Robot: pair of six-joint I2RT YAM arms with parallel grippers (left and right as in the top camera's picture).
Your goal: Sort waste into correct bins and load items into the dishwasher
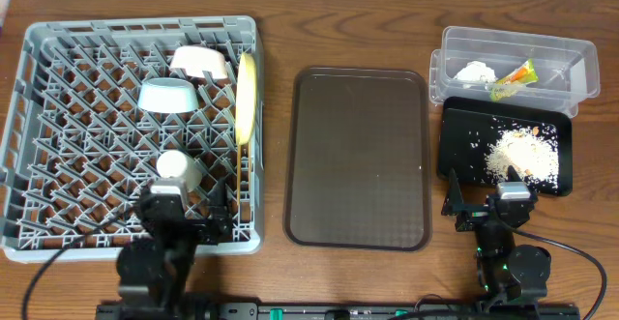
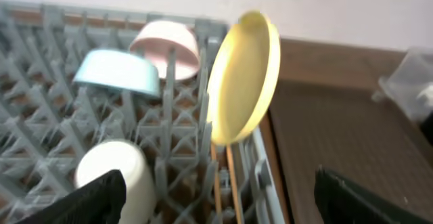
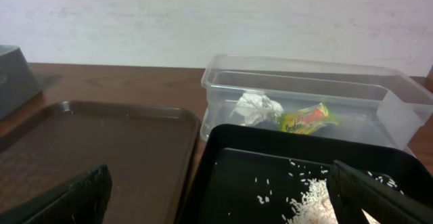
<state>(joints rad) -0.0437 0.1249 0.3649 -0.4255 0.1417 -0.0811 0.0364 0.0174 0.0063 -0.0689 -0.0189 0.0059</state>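
The grey dishwasher rack holds the yellow plate on edge, the light blue bowl, the pinkish-white bowl, the white cup and the chopsticks. My left gripper hangs open over the rack's near right corner, holding nothing. The clear tub contains the white tissue and the green-and-orange wrapper. Rice scraps lie in the black tray. At that tray's near edge, my right gripper is open and holds nothing.
A large brown serving tray lies between the rack and the two bins. Both arm bases sit at the table's front edge, and wooden tabletop shows around everything.
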